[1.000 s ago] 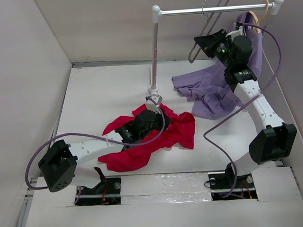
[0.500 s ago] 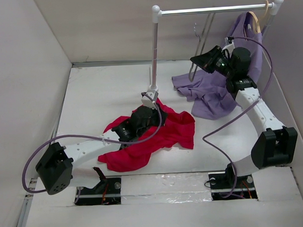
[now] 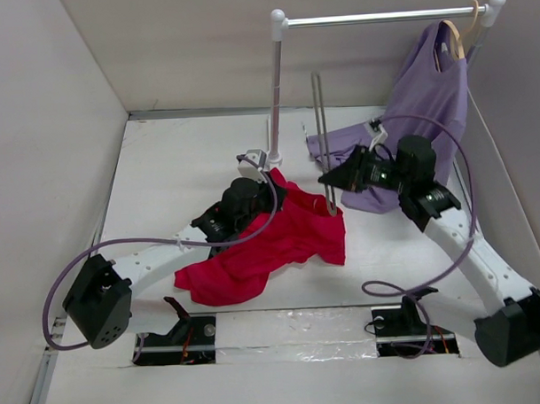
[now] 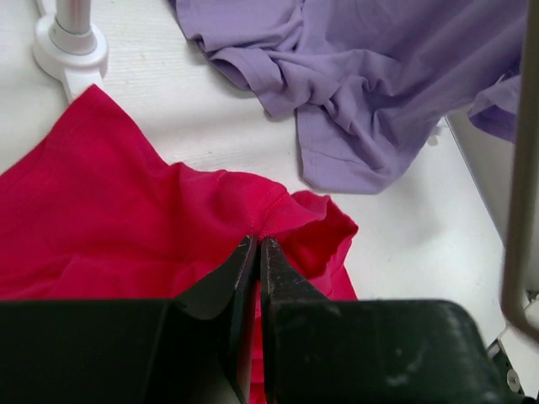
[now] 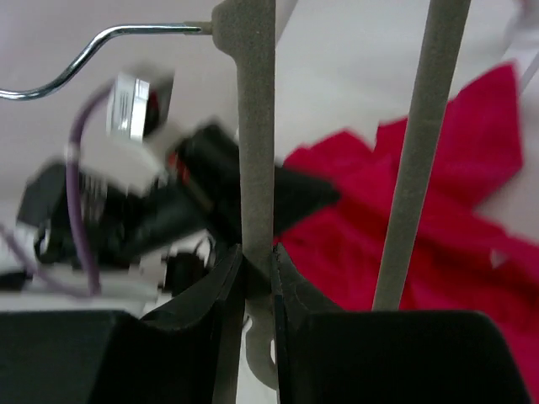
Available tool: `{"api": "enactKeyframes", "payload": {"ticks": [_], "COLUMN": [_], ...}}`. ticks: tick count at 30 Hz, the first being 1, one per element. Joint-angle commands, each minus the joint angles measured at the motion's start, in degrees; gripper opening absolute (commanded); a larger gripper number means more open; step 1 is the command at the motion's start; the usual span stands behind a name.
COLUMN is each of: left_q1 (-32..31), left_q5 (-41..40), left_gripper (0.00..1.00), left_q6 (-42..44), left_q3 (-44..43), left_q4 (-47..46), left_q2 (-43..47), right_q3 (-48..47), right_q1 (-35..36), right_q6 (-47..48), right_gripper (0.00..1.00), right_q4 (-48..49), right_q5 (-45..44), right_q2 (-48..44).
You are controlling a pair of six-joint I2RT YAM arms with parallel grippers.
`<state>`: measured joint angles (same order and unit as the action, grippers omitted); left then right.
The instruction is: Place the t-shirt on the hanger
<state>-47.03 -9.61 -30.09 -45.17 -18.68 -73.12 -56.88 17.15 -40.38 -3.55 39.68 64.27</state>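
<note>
left gripper (image 4: 258,244) is clenched on a ridge of the crumpled bright red fabric t-shirt (image 3: 285,246); the shirt lies mid-frame on the white tabletop (image 3: 180,161) in the top view, with one corner raised in a peak just beside the round base (image 4: 72,46) of the white rail post

right gripper (image 5: 257,257) is clamped on one bar of the thin grey triangular hanger (image 3: 320,120); the hanger stands upright, its low end over the red shirt's upper right edge

room-wise: bare tabletop runs left and upper left as far as the side wall; right of centre is tight, since the lavender-purple fabric shirt (image 3: 426,90) hangs from the rail at upper right and its hem pools on the table near the hanger and right arm

hard to see: the left arm covers the red shirt's upper left part from above; can't make out the hanger's hook there, though the right wrist view shows a wire curl at upper left; the left arm is blurred in that view; the left wrist view has the hanger only as a grey strip cut off at the right edge
</note>
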Motion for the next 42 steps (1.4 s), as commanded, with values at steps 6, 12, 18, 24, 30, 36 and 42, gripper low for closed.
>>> {"api": "enactKeyframes", "payload": {"ticks": [6, 12, 18, 24, 30, 36, 42], "left_q1": [5.2, 7.0, 8.8, 9.9, 9.9, 9.9, 8.7], "left_q5": [4.6, 5.2, 5.0, 6.1, 7.4, 8.3, 7.2], "left_gripper": [0.0, 0.0, 0.0, 0.0, 0.0, 0.0, 0.0], "left_q6": [-0.6, 0.6, 1.1, 0.9, 0.4, 0.8, 0.8], "left_q3": [-2.0, -4.0, -5.3, -5.0, -2.7, -1.9, -2.6], "left_q4": [-7.5, -7.7, -6.5, -6.5, -6.0, -5.2, -2.3], "left_q2": [-1.4, -2.7, -2.8, -1.5, 0.8, 3.8, 4.1], "right_q3": [8.6, 13.3, 14.7, 14.8, 15.5, 13.8, 10.9], "right_q1": [6.0, 9.2, 11.5, 11.0, 11.0, 10.5, 8.3], "right_q6": [5.6, 4.7, 3.8, 4.6, 8.3, 10.8, 12.4], "right_gripper": [0.04, 0.0, 0.0, 0.0, 0.0, 0.0, 0.0], "right_q4": [-18.4, -28.3, -34.6, -40.0, -40.4, -39.7, -40.0], "right_q5": [16.1, 23.4, 24.2, 21.8, 20.4, 19.4, 19.1], "right_q2": [-20.2, -25.0, -28.1, -29.9, -27.4, -23.8, -22.3]}}
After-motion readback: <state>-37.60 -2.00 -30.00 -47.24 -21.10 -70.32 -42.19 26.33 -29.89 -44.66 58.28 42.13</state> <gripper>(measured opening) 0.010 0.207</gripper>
